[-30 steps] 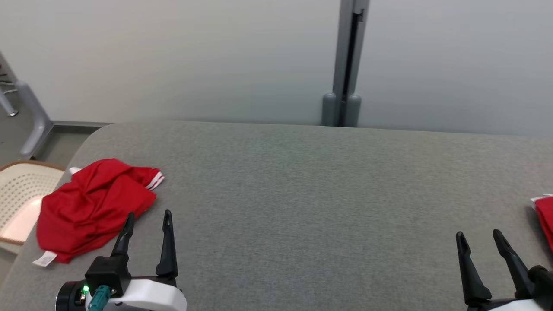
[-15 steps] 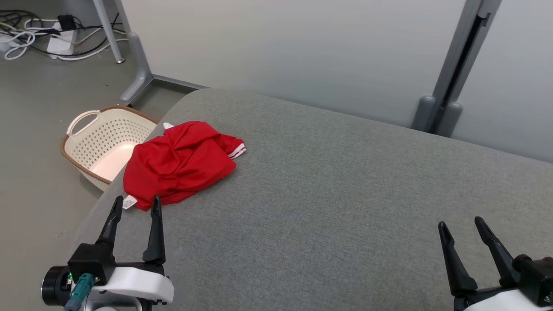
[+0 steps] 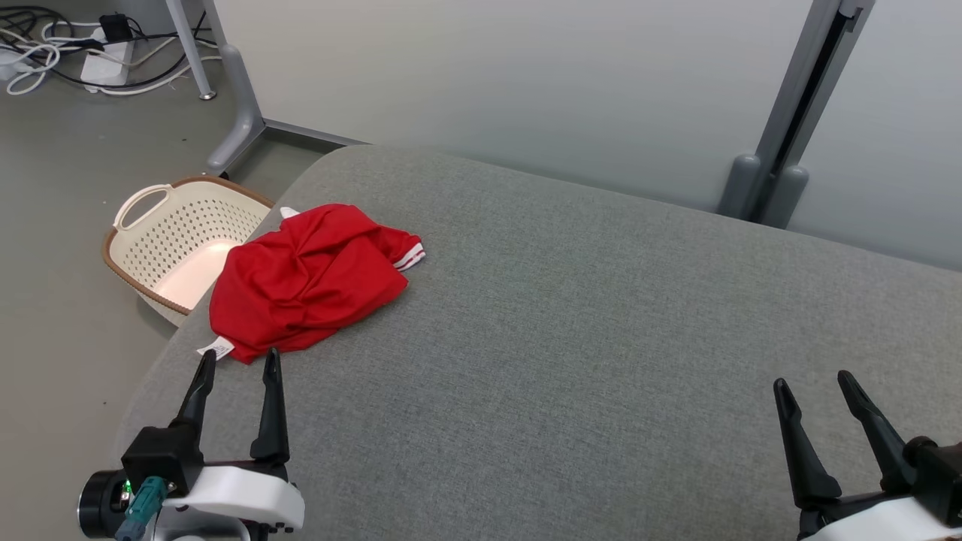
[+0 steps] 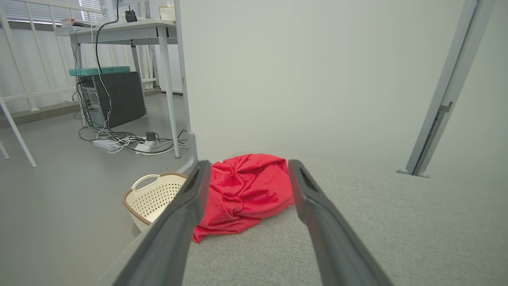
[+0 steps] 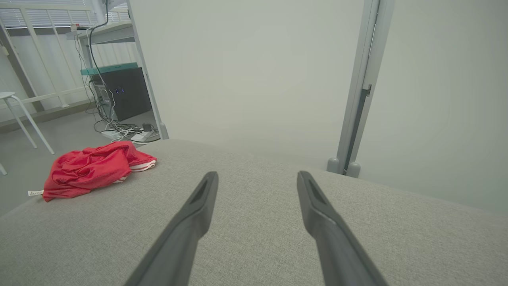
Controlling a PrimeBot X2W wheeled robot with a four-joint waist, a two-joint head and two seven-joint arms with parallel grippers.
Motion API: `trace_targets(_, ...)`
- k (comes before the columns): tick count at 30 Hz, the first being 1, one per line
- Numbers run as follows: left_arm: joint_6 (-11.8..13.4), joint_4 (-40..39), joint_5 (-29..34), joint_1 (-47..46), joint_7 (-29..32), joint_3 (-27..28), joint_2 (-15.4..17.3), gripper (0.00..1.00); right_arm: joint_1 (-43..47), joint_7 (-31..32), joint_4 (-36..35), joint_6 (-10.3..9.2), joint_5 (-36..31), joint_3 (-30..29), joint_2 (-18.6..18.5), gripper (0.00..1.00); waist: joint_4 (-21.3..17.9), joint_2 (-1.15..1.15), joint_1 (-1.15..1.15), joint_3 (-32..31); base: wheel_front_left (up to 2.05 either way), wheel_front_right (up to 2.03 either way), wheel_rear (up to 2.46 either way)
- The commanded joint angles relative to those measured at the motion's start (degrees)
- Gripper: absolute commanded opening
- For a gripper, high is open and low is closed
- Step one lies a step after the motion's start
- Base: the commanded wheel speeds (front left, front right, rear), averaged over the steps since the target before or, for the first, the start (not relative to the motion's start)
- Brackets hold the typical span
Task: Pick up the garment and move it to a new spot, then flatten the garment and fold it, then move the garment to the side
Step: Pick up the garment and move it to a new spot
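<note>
Garment [image 3: 308,282]: red, crumpled in a heap on the left end of the table [image 3: 571,315], close to its rounded far corner and left edge; nothing holds it.
Cuff [image 3: 409,258]: red with white stripes, sticking out of the heap on its far right side.
Tag [image 3: 217,349]: white, lying flat on the table at the heap's near left corner.
Cables [image 3: 45,52]: a tangle of white and black leads on the floor [image 3: 68,150], far left.
Basket [image 3: 176,229]: cream, perforated, brown-rimmed, with a loop handle. It stands on the floor just beside the table's left edge, partly hidden behind the table and the garment.
Left gripper [image 3: 240,355]: over the near left of the table, fingers pointing at the garment. The jaws are wide apart with nothing clamped. The tips are well above the table, not touching the heap. In the left wrist view the heap sits framed between the two fingers.
Table: grey fabric top.
Post [image 3: 789,113]: grey, upright against the pale wall [image 3: 488,83] behind the table's far edge.
Right gripper [image 3: 812,379]: over the near right of the table, well apart from the garment. The jaws are wide apart and empty, fingers pointing toward the far edge.
</note>
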Motion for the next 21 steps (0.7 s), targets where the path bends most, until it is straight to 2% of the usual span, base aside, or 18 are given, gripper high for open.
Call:
trace_targets(1, -0.27, 0.32, -0.31, -1.5, -0.2, 0.2, 0.15, 1.0, -0.56, 0.22, -0.42, -0.02, 0.01, 0.01, -0.51, 1.0, -0.56, 0.0, 0.0, 0.4, 0.0, 0.0, 0.0)
trace_targets(5, -0.95, 2.3, -0.63, -4.74, -0.2, 0.56, -0.23, 1.0, -1.84, 1.45, -2.36, -0.02, 0.11, 0.01, -1.61, 1.0, -2.35, 0.0, 0.0, 3.97, 0.0, 0.0, 0.0)
trace_targets(10, -2.19, 8.86, -1.86, -12.81, -0.19, 2.24, -1.09, 1.0, -4.84, 3.34, -5.16, -0.02, 0.57, -0.22, -4.46, 1.0, -5.83, 0.0, 0.0, 10.97, 0.0, 0.0, 0.0)
trace_targets(14, -3.7, 17.26, -2.81, -20.52, -0.19, 4.23, -0.48, 1.0, -7.82, 4.12, -6.66, -0.01, 1.39, 0.09, -6.67, 1.0, -9.15, 0.0, 0.0, 16.74, 0.0, 0.0, 0.0)
trace_targets(21, -6.52, 38.19, -4.91, -33.46, 1.12, 5.74, 0.81, 1.0, -11.69, 3.38, -6.59, -0.01, 2.79, 0.47, -8.7, 1.0, -12.9, 0.0, 0.0, 23.67, 0.0, 0.0, 0.0)
